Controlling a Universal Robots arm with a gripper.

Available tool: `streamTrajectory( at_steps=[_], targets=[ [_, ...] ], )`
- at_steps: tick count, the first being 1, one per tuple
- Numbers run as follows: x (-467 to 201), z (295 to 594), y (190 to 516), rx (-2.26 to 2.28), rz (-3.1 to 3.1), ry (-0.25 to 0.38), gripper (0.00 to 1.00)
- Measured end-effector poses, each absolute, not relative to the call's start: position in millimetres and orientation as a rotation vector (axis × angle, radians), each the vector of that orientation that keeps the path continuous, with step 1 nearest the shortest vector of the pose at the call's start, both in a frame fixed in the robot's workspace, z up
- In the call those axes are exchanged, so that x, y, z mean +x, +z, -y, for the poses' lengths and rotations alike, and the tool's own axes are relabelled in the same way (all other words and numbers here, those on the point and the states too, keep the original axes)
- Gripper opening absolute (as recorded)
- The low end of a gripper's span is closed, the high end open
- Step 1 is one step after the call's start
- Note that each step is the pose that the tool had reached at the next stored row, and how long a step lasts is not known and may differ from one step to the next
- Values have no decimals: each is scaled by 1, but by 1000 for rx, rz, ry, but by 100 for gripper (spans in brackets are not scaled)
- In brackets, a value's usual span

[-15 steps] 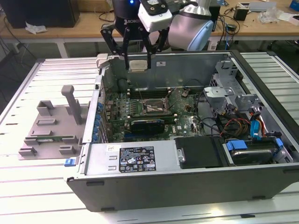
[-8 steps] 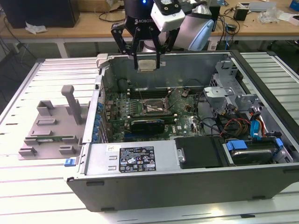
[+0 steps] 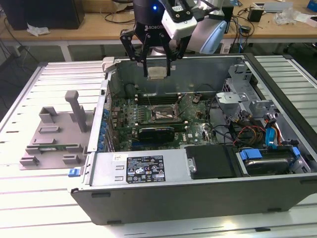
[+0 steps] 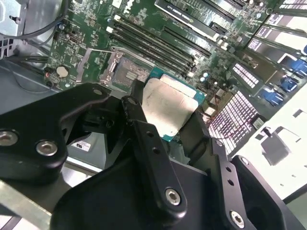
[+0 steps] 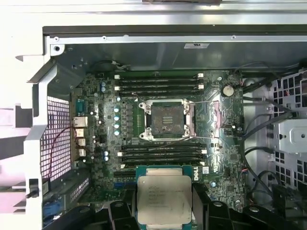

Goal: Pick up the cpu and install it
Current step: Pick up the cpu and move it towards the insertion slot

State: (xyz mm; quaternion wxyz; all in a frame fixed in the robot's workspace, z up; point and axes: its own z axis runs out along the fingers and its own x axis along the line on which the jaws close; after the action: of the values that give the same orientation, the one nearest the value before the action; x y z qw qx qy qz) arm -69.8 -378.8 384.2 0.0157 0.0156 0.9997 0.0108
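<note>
Square cpu (image 5: 164,199), pale silvery top, teal rim, pinched between black fingers (image 4: 148,143) above open computer case (image 3: 148,198)

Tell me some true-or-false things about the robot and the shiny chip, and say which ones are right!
1. The gripper holds the cpu. True.
2. The cpu sits in the socket. False: the socket is empty, and the cpu is up in the gripper.
3. The computer case is open. True.
4. The grey tray lies inside the case. False: it lies on the table beside the case, at the exterior view's left.
</note>
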Motion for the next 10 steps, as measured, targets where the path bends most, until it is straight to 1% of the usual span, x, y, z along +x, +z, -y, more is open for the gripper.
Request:
streamTrajectory(
  at_steps=[10],
  targets=[
    [-62, 376, 363, 49, -3121, 34, 55]
  ],
)
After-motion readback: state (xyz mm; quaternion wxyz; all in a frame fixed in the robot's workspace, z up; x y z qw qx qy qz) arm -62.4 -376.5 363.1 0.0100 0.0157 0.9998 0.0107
